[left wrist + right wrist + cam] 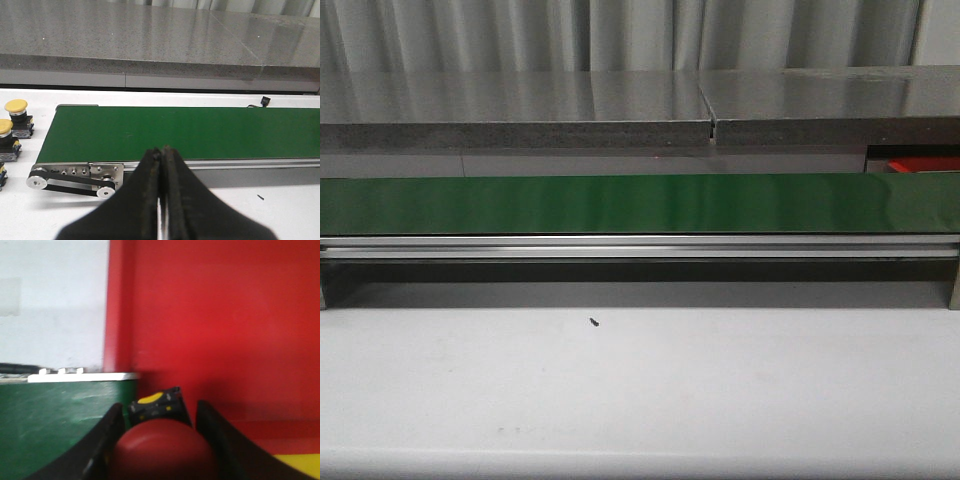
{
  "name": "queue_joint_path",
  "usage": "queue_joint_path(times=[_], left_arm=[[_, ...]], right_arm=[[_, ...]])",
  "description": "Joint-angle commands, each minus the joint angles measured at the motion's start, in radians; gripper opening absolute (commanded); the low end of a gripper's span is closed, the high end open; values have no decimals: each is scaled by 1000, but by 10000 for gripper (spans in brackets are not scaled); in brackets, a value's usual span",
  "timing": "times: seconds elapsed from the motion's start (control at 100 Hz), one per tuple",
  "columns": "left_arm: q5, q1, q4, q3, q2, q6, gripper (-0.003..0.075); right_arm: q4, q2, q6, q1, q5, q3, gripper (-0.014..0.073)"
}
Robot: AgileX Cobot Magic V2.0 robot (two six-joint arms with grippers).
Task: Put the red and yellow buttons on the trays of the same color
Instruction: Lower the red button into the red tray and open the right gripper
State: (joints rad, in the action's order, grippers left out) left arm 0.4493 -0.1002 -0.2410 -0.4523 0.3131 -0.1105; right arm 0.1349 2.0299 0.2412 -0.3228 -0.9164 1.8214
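Red button (162,450) sits between the right fingers (160,440) over the red tray (225,330); left fingers (161,200) pressed together.

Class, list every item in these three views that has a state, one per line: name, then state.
left pincer: shut, holding nothing, held up short of the conveyor
right pincer: fingers apart around a red button, over the red tray
red button: between the right pincer's fingers
yellow buttons: two upright, beside the belt's end
green conveyor belt: bare
red tray: no button visible inside
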Motion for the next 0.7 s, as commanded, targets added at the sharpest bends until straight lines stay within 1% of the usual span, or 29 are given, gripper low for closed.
queue_joint_path(times=[0.0, 0.14, 0.35, 0.69], left_arm=[[-77, -5, -17, -27, 8, 2, -19], [-77, -5, -17, -27, 8, 2, -19], [-77, -5, -17, -27, 8, 2, -19], [-77, -5, -17, -27, 8, 2, -19]], right_arm=[[2, -14, -2, -29, 28, 70, 151], [2, 56, -2, -51, 32, 116, 151], [3, 126, -2, -52, 59, 143, 151], [25, 170, -2, -52, 58, 146, 164]])
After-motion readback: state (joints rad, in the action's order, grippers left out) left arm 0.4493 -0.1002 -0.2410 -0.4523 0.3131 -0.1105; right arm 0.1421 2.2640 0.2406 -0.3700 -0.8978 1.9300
